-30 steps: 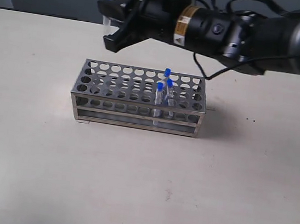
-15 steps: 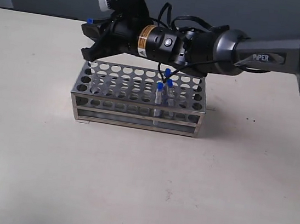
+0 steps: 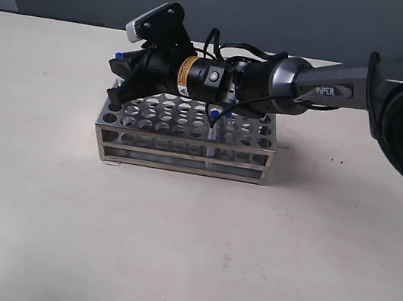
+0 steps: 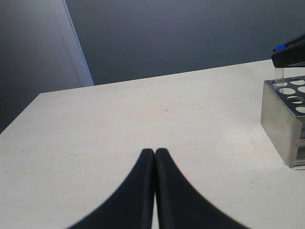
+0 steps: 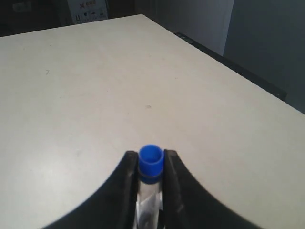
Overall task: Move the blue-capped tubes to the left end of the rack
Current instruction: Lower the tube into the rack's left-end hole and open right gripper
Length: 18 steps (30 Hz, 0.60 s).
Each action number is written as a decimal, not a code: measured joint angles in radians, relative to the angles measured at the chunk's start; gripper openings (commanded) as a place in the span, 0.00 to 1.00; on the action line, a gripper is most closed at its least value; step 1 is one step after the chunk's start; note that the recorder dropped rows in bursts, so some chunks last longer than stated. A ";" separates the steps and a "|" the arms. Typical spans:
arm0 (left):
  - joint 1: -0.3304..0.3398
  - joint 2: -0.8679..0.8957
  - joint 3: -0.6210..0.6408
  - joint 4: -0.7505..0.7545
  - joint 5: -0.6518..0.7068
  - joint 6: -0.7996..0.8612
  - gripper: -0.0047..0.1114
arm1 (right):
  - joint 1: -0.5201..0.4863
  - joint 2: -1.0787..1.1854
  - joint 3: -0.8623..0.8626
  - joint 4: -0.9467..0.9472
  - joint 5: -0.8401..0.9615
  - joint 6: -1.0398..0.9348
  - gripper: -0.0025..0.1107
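One blue-capped tube [image 5: 151,163] sits pinched between the right gripper's [image 5: 150,155] jaws.

Table [image 3: 173,251] in front of the rack [image 3: 179,148] and off its left end is wide open, tons of room. Top access is another story: the right arm [image 3: 284,87] lies across the back rows w/ its gripper [image 3: 119,84] over the left-end holes (clamped on a blue-capped tube [image 5: 151,164]). Front rows are reachable, except where the standing tubes [image 3: 214,115] poke up right of the middle.
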<state>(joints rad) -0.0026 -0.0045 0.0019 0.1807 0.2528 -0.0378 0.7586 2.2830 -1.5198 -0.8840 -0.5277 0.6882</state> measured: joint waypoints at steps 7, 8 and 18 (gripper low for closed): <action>0.000 0.000 0.000 0.000 0.000 0.000 0.04 | 0.002 0.000 0.000 -0.004 0.015 0.006 0.39; 0.000 0.000 0.000 0.000 0.000 0.000 0.04 | 0.002 0.000 0.000 -0.004 0.017 0.009 0.39; 0.000 0.000 0.000 0.000 0.000 0.000 0.04 | 0.002 -0.150 0.000 -0.030 0.205 0.086 0.39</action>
<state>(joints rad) -0.0026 -0.0045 0.0019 0.1807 0.2528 -0.0378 0.7605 2.1328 -1.5198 -0.9138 -0.3232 0.7747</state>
